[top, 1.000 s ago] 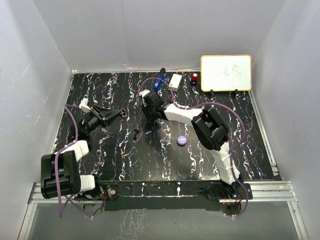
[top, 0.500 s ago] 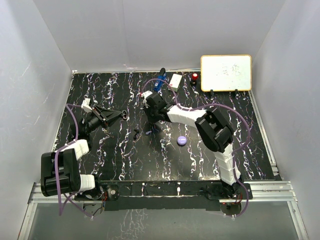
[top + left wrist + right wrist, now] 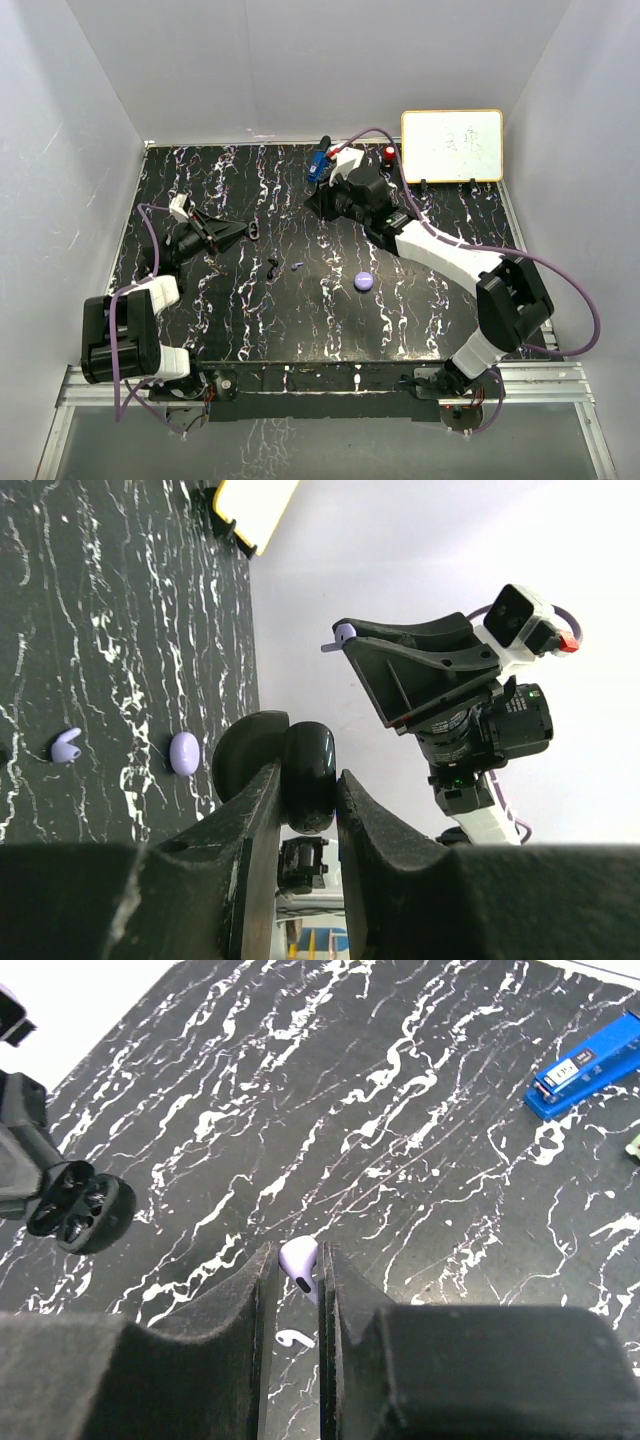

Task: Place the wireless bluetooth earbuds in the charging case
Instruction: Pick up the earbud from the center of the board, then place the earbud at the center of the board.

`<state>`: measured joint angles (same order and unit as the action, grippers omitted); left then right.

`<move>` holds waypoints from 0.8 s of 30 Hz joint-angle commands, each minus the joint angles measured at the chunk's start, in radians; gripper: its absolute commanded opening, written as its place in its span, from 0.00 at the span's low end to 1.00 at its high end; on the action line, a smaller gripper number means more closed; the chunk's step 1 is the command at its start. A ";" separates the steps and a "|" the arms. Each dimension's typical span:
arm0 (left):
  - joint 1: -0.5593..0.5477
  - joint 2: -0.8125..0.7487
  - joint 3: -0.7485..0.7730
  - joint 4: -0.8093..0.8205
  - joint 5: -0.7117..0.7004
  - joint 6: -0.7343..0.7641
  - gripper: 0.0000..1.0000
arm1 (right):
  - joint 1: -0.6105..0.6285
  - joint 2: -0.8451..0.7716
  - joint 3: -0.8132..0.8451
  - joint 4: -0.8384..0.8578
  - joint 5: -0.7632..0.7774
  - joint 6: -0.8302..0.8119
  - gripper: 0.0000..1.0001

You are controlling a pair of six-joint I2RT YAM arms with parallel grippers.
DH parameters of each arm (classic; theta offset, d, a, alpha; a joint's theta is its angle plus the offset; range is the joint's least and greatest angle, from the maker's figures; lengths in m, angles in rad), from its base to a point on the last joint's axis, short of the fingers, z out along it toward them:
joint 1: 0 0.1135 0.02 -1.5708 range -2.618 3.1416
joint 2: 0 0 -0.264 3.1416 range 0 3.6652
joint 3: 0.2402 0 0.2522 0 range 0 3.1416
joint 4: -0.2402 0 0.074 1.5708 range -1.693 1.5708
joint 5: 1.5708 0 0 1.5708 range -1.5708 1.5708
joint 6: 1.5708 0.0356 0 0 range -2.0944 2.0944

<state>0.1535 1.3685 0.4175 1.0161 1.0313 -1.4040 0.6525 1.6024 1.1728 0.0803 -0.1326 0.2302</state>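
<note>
On the left side of the table (image 3: 450, 310), the left claw (image 3: 244, 229) was clamped on the black charging case (image 3: 310, 775), pinching it by its edge and holding it up off the table. The case stood open with its lid hinged back. In the right wrist view its two hollows faced the camera.

Just right of the case and nearer, a black earbud (image 3: 273, 266) lay on the table. Close beside it on the right lay a loose lavender earbud (image 3: 297, 266), touching nothing.

Farther back and to the right, the right claw (image 3: 316, 206) hung above the middle of the table. Its fingers (image 3: 250, 1300) were pressed together on a second lavender earbud (image 3: 298, 1263), whose rounded head showed between the tips. In that view the pinched bud hung almost straight over the loose one on the table. From above, the pinched bud was too small to make out.

Right of the loose earbuds and a little nearer, a lavender puck (image 3: 364, 281) sat on the table, apart from both claws.

Along the far edge lay a blue gadget (image 3: 318, 166), then a white box (image 3: 350, 161) and a small red thing (image 3: 390, 154). At the far right a whiteboard (image 3: 452, 146) stood upright.
</note>
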 commanded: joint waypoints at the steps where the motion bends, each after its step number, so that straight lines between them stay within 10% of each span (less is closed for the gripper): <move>1: -0.038 0.006 0.044 0.090 0.032 -0.054 0.00 | 0.003 -0.051 -0.065 0.137 -0.058 0.040 0.04; 24: -0.246 0.246 0.088 0.523 -0.025 -0.307 0.00 | 0.002 -0.212 -0.239 0.399 -0.227 0.136 0.00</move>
<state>-0.0776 1.6241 0.4713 1.3663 1.0260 -1.6600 0.6525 1.4197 0.9516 0.3779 -0.3252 0.3401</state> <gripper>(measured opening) 0.241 0.169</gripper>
